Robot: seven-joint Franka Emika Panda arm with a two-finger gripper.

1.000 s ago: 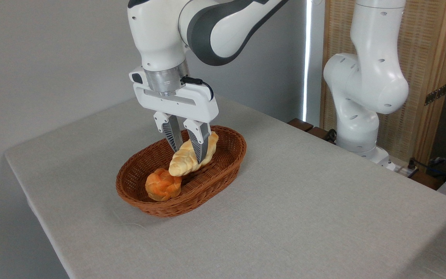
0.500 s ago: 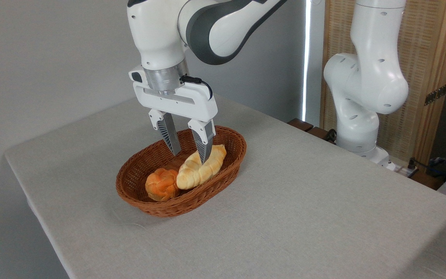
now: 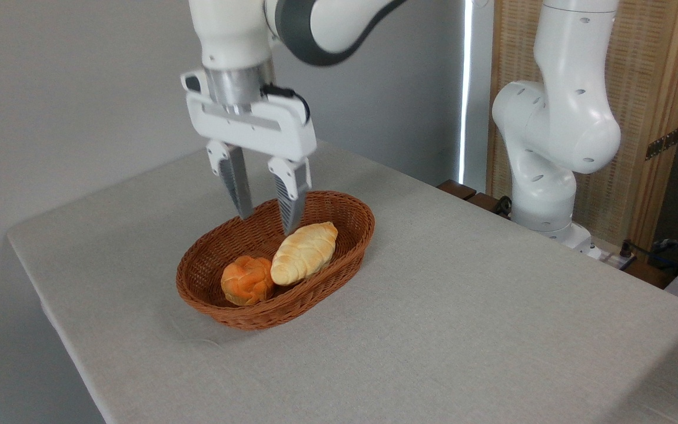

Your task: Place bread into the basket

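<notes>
- Hovering above the basket [image 3: 339, 207], the gripper [image 3: 268, 222] has its fingers spread apart and holds nothing; its tips sit over the back half of the basket, clear of the contents.
- The bread [image 3: 305, 253] lies inside the basket, toward its right end, one tip touching the small orange bun [image 3: 247, 280] at the front left end. By this layout the task looks finished.
- Risk: a low sideways move could let a fingertip catch the flared rim and drag or tip the basket. A straight upward exit avoids this.
- Risk: the basket sits only slightly left of the middle of the table [image 3: 462, 330]; a hard push could slide it toward the left edge.
- Surroundings: the arm's white base [image 3: 551, 141] stands at the back right corner, well apart. Nothing blocks an upward exit.
</notes>
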